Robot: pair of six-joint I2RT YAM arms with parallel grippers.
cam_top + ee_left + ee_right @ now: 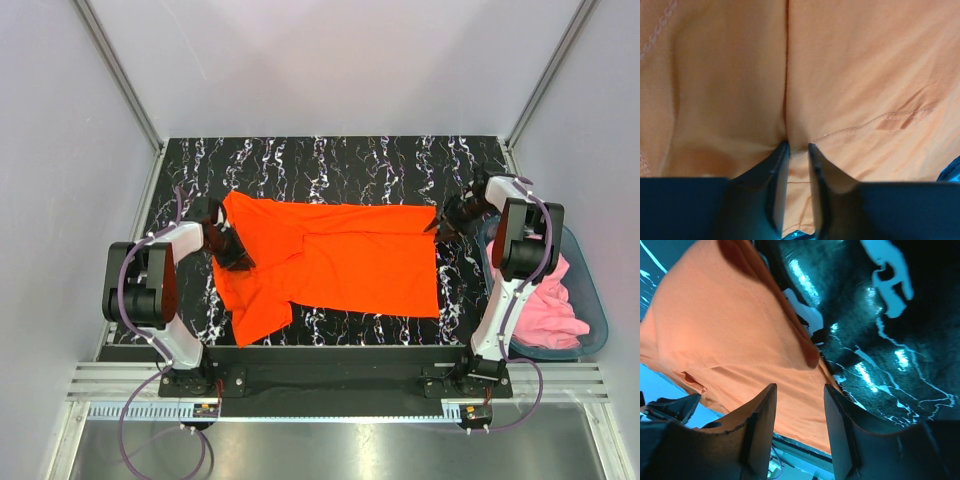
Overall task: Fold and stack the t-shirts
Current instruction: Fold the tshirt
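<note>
Pinching a raised fold of the bright orange-red short-sleeved cloth t-shirt (pixel 340 260) with the left gripper (pixel 798 146): nearly closed, only a thin sliver of fabric in the gap, crease running up from it. Sits at the shirt's left end, by the sleeve, in the top view. Lies spread across the black white-veined marble-look table (pixel 330 160), long axis left to right, one layer doubled over lengthwise, one sleeve poking toward the near edge. Hovers with the right gripper (pixel 799 387) at the shirt's right hem, fingers (pixel 762 425) partly open over cloth edge and bare tabletop; grips nothing. Cannot tell whether touching the cloth. Keeps the light pink crumpled t-shirt (pixel 555 305) in a blue-grey plastic bin (pixel 590 290) at the table's right side, just behind the right arm (pixel 505 290), apart from the orange one.
</note>
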